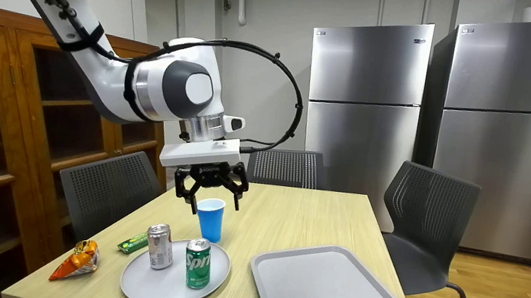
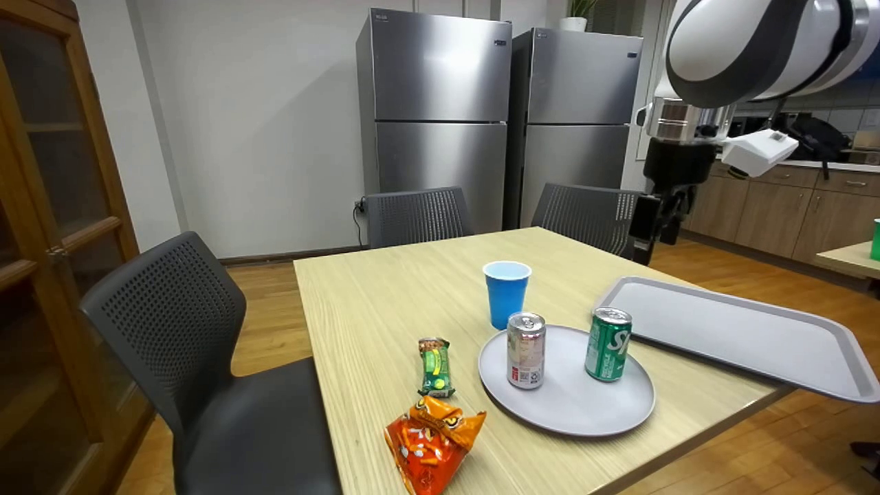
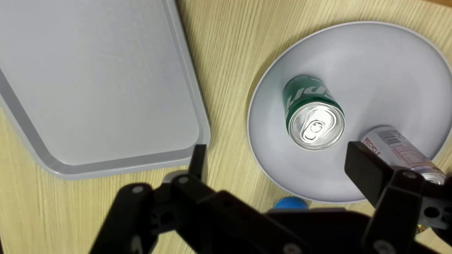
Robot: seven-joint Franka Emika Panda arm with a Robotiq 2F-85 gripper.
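While the gripper (image 1: 215, 210) is spread wide above the surface (image 1: 288, 209) in an exterior view, nothing is gripped yet; one green can (image 1: 197, 267) and one silver can (image 1: 159, 247) are set on one plate (image 1: 157, 290) near an edge. In an exterior view, one blue cup (image 2: 507, 295), one green bar (image 2: 435, 368), one orange bag (image 2: 434, 443) and one tray (image 2: 735, 337), reaching past a corner, are seen too. In the wrist view, the green can is seen untouched; no lift seems begun.

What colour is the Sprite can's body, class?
Mostly green. The Sprite can shows best in the wrist view.
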